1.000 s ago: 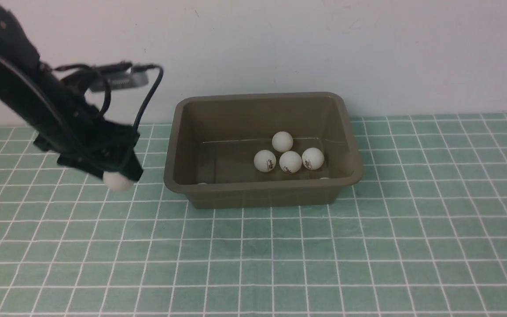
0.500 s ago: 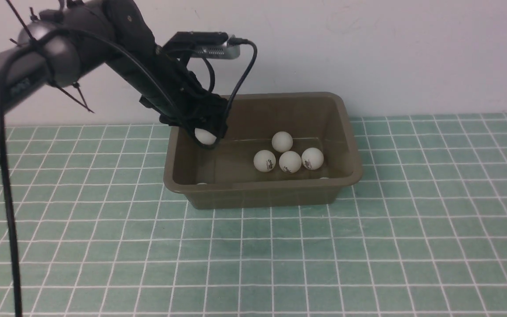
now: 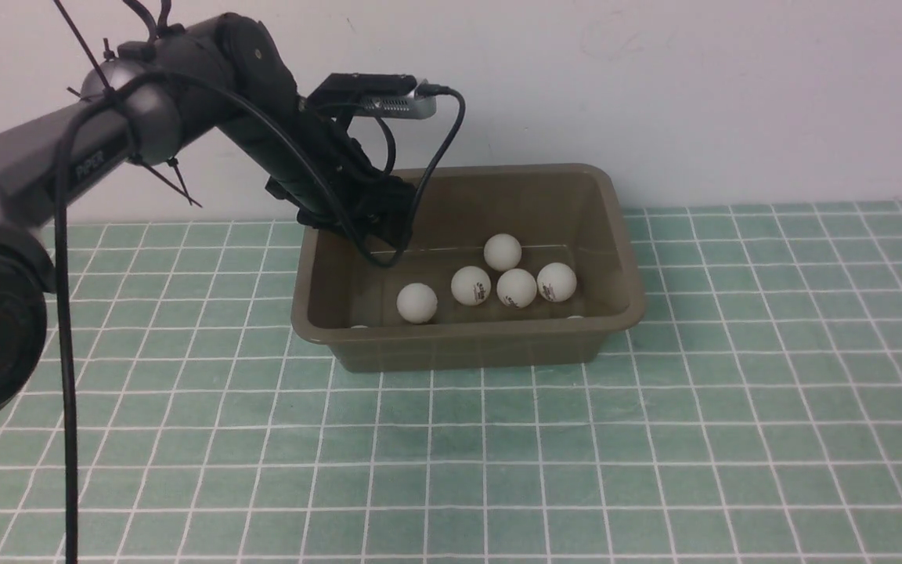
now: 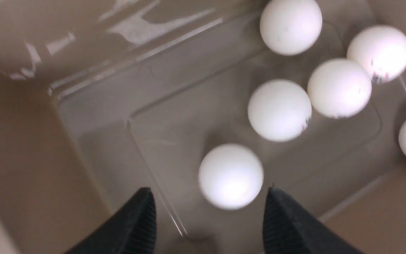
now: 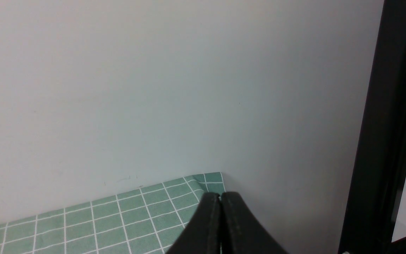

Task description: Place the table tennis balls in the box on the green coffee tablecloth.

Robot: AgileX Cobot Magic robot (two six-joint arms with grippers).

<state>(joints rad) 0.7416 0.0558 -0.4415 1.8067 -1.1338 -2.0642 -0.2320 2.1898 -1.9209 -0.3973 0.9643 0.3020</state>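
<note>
The table tennis balls (image 3: 513,287) are small matte white spheres, some carrying a small dark printed mark, and all of those in view lie inside the box (image 3: 467,345). Four sit bunched toward the middle of the box floor, three in a row and one behind them. A fifth ball (image 3: 416,302) rests apart from that cluster, nearer the box's left wall. Two more just peek above the box's near rim. The box is an olive-brown plastic tub with rounded corners and a rolled rim, standing on the green coffee tablecloth (image 3: 654,439), a mint cloth gridded with thin white lines. The left gripper (image 4: 210,211) hangs over the box's back left corner, fingers spread wide and holding nothing. The right gripper (image 5: 220,204) is away from the box, its fingers pressed together and empty
</note>
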